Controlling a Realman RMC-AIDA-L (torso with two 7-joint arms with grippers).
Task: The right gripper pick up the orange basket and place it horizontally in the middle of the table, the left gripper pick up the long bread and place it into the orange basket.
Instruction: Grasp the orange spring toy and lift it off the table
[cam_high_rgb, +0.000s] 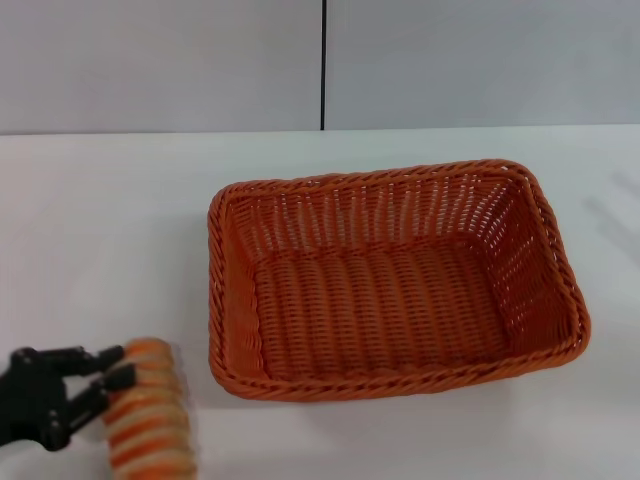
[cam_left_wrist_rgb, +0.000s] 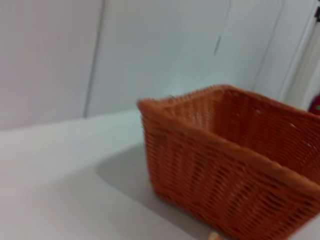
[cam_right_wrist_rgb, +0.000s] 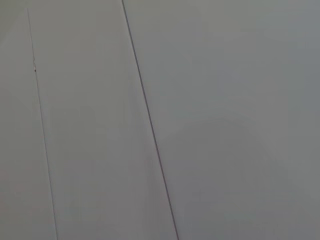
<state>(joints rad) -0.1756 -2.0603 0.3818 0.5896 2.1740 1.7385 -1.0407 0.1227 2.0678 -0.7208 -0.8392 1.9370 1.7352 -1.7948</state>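
White bench (cam_high_rgb: 100, 220) surface extends to a grey panelled wall (cam_high_rgb: 160, 60) with one dark vertical seam. Item count: one orange basket (cam_high_rgb: 390, 290), one long bread (cam_high_rgb: 150, 420), one pincer in the head view. The basket sits upright near the bench centre, long axis across the view, interior empty. Open bench lies on all four sides of it, widest to the left. The left pincer (cam_high_rgb: 112, 372) is at the lower left corner of the head view, fingers closing around the upper end of the bread. The bread is just off the basket's near left corner, not touching it. The right pincer is out of view; its wrist camera shows only wall panels.
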